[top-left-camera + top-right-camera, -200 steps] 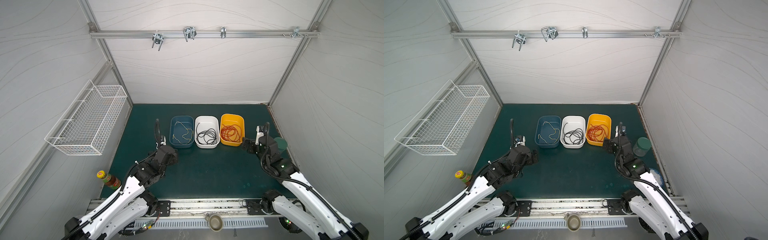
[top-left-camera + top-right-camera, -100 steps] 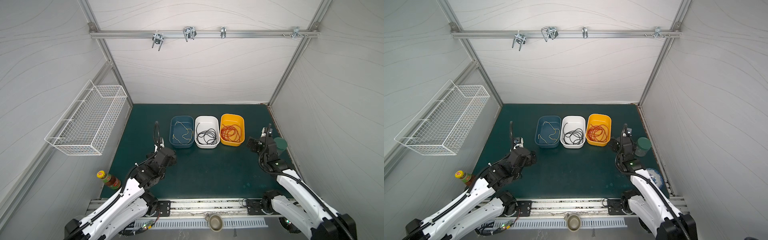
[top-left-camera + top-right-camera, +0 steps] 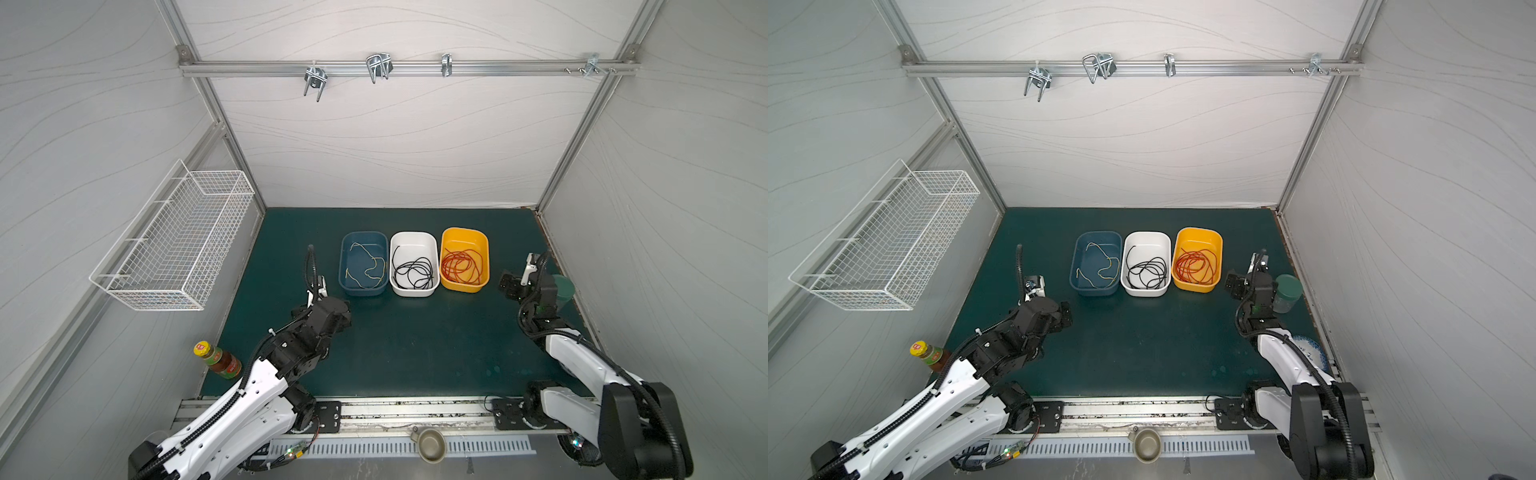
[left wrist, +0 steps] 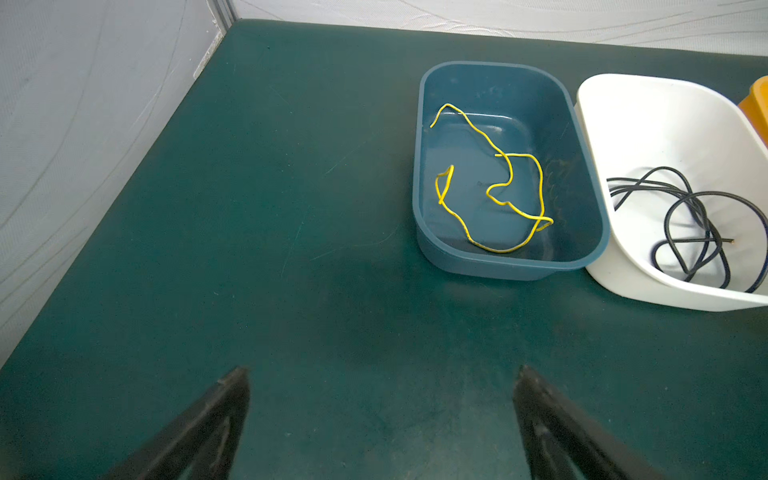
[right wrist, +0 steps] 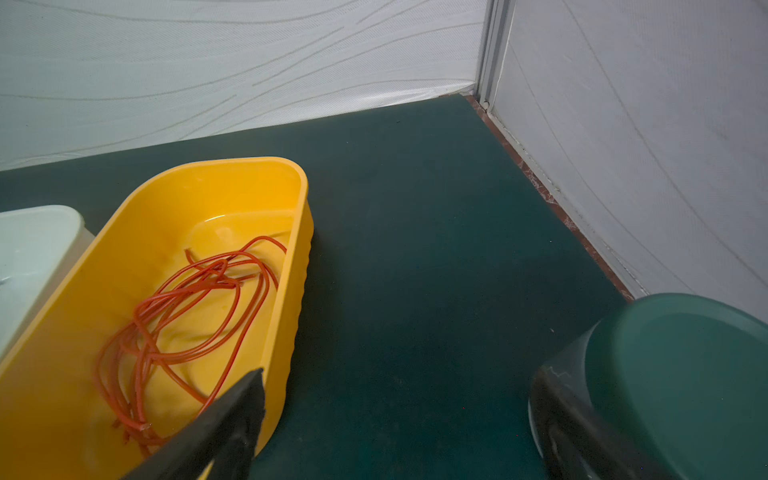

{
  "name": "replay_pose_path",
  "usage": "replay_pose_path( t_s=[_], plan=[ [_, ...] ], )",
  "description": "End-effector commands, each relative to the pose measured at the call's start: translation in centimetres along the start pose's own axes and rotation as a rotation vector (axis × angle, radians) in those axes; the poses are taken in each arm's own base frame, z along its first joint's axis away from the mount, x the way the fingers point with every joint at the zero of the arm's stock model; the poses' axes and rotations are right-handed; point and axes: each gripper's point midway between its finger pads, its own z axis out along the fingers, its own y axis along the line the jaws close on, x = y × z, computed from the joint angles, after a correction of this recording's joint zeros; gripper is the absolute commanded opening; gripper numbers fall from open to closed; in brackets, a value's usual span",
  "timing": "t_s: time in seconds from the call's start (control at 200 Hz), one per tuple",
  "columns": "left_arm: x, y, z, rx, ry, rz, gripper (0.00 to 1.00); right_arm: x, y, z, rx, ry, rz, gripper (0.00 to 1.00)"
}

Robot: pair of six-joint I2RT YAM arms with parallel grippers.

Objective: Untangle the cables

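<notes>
**Right arm's folded back, everything looks sorted**

Right arm has tucked its elbow in and slid a bit toward the side wall over the last second, while the left arm has hardly budged. Both are parked off the tubs, over the green worktop (image 3: 415,345).

Where the cables are: yellow cable (image 4: 498,250) lies alone in the blue tub (image 4: 498,266), black cable (image 3: 415,272) in the white tub (image 3: 415,241), red cable (image 5: 199,282) in the orange tub (image 5: 286,299). The tubs sit side by side in a row. No strand crosses from one tub to the next in both top views, so I'd call the untangling pretty much done.

Left pincer (image 4: 382,370) is spread wide with nothing between the fingers, just bare mat. Right pincer (image 5: 399,378) is wide and empty too. One of its fingers sits right by a green-lidded jar (image 5: 681,374), and I can't tell if it touches.

Handling-wise, these wires look featherlight and floppy, with smooth insulation that would probably slip through a loose pinch. They hold their kinks, so expect a little spring. If one needs moving again, I'd grab near a free end, or a single strand standing up off the tub floor. The red one is a bunch of loose loops, so pinching its middle would likely drag the whole lot.
</notes>
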Motion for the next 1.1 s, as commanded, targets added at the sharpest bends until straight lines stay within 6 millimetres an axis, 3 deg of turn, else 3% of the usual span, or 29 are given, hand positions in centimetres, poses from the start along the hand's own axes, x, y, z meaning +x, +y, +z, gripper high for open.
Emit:
replay_pose_path(
  t_s=[0.0,0.085,0.25,0.465,0.515,0.67,0.815,0.935,1.095],
  plan=[
    [-1.1,0.0,-0.2,0.003,-0.049,-0.035,1.00,-1.3,1.4,0.6,-0.135,-0.068,-0.005,0.99],
    [-1.1,-0.1,-0.2,0.010,-0.046,-0.035,1.00,-0.7,0.8,1.6,-0.142,-0.033,0.053,0.99],
    [-1.2,-0.3,-0.3,0.020,-0.053,-0.032,1.00,-0.4,1.9,2.3,-0.211,-0.100,0.012,0.99],
    [-1.2,-0.5,0.0,0.025,-0.061,0.001,1.00,3.0,2.8,5.0,-0.244,-0.062,-0.021,0.99],
    [-1.2,-0.5,0.1,0.023,-0.067,0.014,1.00,2.6,3.3,5.3,-0.261,-0.099,-0.035,0.99],
    [-2.6,0.3,-0.1,-0.017,-0.159,0.024,1.00,3.0,4.2,6.6,-0.262,0.020,-0.069,0.99],
    [-4.0,-0.7,0.0,0.046,-0.251,0.080,1.00,3.0,4.3,6.5,-0.267,0.007,-0.069,0.99],
    [-4.6,-0.1,1.0,0.026,-0.297,0.055,1.00,3.0,4.3,6.5,-0.272,0.008,-0.070,0.99],
    [-4.3,1.9,4.3,-0.028,-0.248,-0.072,1.00,3.0,4.6,6.4,-0.294,0.011,-0.072,0.99]
  ],
)
